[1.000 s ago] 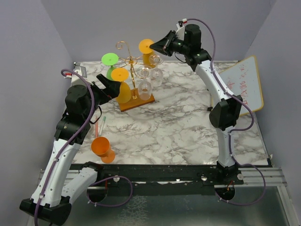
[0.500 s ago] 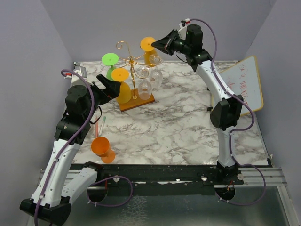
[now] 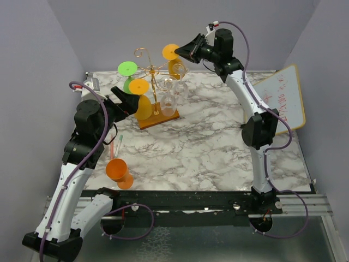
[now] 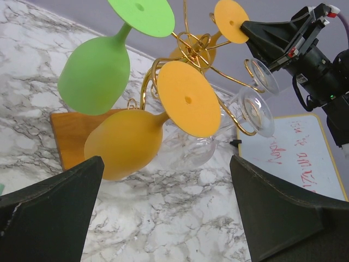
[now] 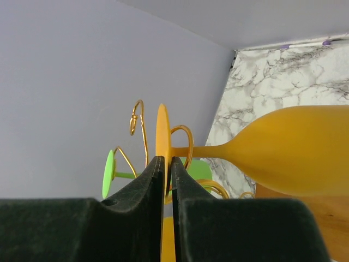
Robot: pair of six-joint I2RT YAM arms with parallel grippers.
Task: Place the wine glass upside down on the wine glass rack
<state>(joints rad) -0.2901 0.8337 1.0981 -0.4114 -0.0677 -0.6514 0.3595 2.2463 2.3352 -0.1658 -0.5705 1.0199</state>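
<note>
The wine glass rack (image 3: 148, 70) is gold wire on an orange-brown wooden base (image 3: 158, 120). It also shows in the left wrist view (image 4: 196, 46). My right gripper (image 3: 184, 52) is shut on the foot disc (image 5: 162, 131) of an orange wine glass (image 5: 297, 150), held upside down at the rack's upper right arm (image 3: 175, 66). My left gripper (image 3: 124, 98) is open and empty, just left of a yellow-orange glass (image 4: 128, 144) that hangs on the rack. A green glass (image 4: 95, 73) and clear glasses (image 4: 253, 109) hang there too.
Another orange glass (image 3: 119, 172) stands on the marble table near the left arm's base. A thin red and a thin green stick (image 3: 116, 144) lie beside it. A whiteboard (image 3: 283, 98) leans at the right edge. Grey walls stand close behind the rack.
My right gripper has shifted slightly with the orange glass, staying at the rack's upper right arm. The left arm has barely moved.
</note>
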